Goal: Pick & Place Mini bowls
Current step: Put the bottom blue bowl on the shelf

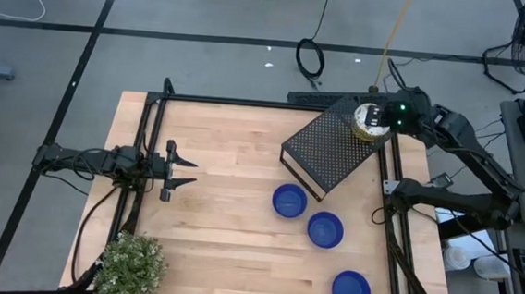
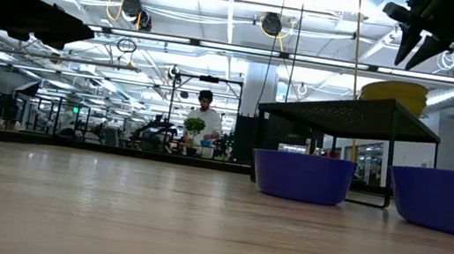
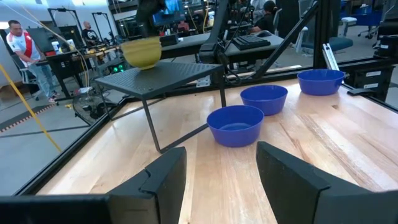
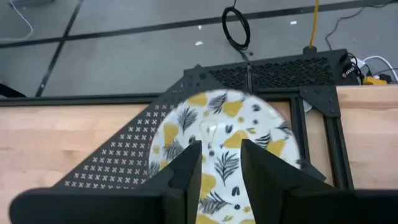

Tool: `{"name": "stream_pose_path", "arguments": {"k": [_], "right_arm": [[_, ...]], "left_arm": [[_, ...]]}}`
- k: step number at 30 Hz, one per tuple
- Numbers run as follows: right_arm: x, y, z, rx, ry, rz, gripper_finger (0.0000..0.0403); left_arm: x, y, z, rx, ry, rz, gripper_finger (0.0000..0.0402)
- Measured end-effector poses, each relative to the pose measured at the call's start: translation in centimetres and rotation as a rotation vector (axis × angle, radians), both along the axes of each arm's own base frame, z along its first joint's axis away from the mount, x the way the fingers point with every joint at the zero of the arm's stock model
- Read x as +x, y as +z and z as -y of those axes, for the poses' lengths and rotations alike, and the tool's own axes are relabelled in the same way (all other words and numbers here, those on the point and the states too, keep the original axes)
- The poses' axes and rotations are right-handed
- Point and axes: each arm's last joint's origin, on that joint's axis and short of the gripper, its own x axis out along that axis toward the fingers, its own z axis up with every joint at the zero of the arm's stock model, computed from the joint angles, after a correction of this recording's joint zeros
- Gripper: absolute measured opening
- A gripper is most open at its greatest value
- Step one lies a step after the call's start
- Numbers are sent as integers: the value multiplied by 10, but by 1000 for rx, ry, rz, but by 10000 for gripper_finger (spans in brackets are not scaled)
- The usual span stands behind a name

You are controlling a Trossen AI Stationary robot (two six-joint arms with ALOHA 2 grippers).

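Right wrist view showed the right gripper (image 4: 216, 163) with fingers narrowly parted above the stiff, probably breakable, cream floral-speckled ceramic mini bowl (image 4: 227, 130) at frame centre; its rim looked graspable.

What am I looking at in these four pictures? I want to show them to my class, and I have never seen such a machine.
Two robot arms work at a wooden table. One picture looks down from above, one looks level across the tabletop, and two come from cameras on the wrists. Three blue bowls sit on the wood. A cream patterned bowl rests on a black perforated stand. The right gripper hangs just above that bowl, fingers apart, holding nothing. The left gripper waits open at the table's left side. A small plant stands at one corner.
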Motion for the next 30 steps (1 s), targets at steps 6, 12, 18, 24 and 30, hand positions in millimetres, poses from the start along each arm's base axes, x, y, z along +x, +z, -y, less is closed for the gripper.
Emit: {"name": "stream_pose_path", "arguments": {"k": [6,12,18,24,30], "right_arm": [[-4,4,-4,-43,44,-12,87],[-8,6,-9,-82,118,-56,60],[-7,4,-17,-153,204,5,25],[3,12,-22,-234,427,235,2],[23,10,-30,-260,733,501,4]], "left_arm": [[0,0,0,0,0,0,198],[0,0,0,0,0,0,198],[0,0,0,0,0,0,198],[0,0,0,0,0,1,198],[0,0,0,0,0,1,198]]}}
